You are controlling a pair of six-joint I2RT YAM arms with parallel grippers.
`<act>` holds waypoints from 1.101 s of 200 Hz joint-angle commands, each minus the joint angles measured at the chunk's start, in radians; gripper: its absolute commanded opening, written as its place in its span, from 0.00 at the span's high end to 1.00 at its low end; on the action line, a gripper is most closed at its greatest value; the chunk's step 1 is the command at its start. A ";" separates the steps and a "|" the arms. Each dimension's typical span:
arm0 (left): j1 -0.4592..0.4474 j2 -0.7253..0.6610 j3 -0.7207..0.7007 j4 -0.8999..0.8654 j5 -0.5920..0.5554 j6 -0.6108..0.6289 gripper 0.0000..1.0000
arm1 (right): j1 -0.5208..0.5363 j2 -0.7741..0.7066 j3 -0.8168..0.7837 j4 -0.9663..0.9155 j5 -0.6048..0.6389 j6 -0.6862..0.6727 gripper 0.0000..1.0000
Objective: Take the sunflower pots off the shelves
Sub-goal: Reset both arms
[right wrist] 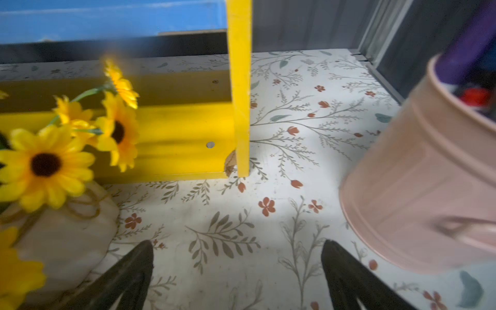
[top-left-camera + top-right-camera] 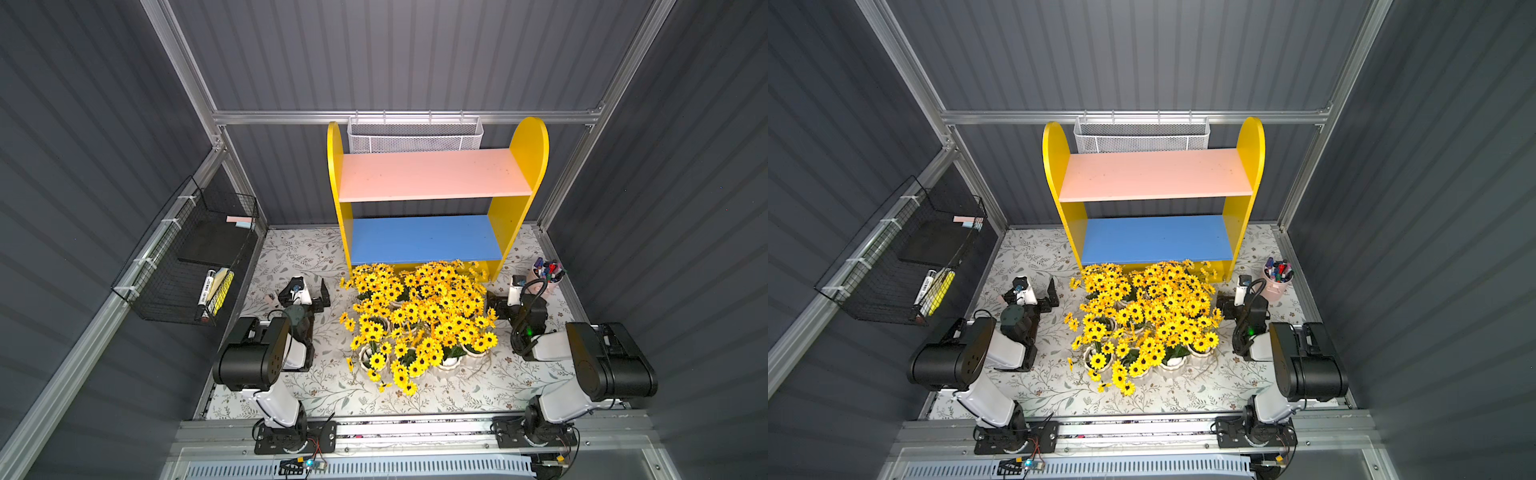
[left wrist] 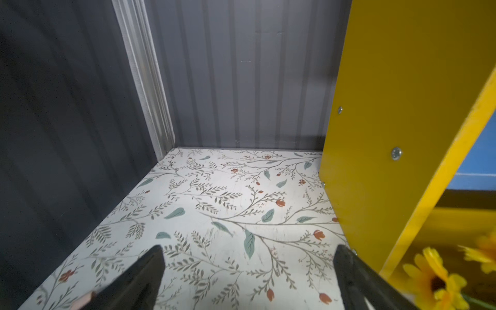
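Sunflower pots (image 2: pixel 419 320): all clustered on the counter (image 2: pixel 328 390) just before the shelves (image 2: pixel 432 174); pink and blue boards both bare; task judged complete, nothing left to remove; left gripper (image 3: pixel 248 249) jaws spread, empty; right gripper (image 1: pixel 237 244) likewise spread, holding nothing.

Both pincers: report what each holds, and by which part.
Nothing. The left pincer and right pincer are both open and empty, over the table.
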 commanded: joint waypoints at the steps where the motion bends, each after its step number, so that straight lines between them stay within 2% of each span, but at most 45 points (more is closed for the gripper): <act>1: 0.000 0.011 0.045 -0.116 0.072 0.033 0.01 | 0.002 -0.063 0.071 -0.128 0.117 0.051 0.01; 8: 0.003 0.011 0.046 -0.121 0.071 0.031 0.01 | 0.002 -0.070 0.089 -0.173 0.112 0.056 0.01; 29: 0.003 0.011 0.045 -0.123 0.070 0.030 0.01 | 0.003 -0.032 0.073 -0.074 0.108 0.032 0.01; 54: 0.003 0.008 0.044 -0.121 0.064 0.027 0.01 | 0.003 -0.061 0.091 -0.162 0.112 0.051 0.01; 75: 0.003 0.008 0.044 -0.123 0.063 0.027 0.01 | 0.004 -0.049 0.080 -0.118 0.111 0.046 0.01; 220: 0.003 0.010 0.045 -0.124 0.064 0.027 0.01 | 0.003 -0.058 0.081 -0.138 0.110 0.049 0.01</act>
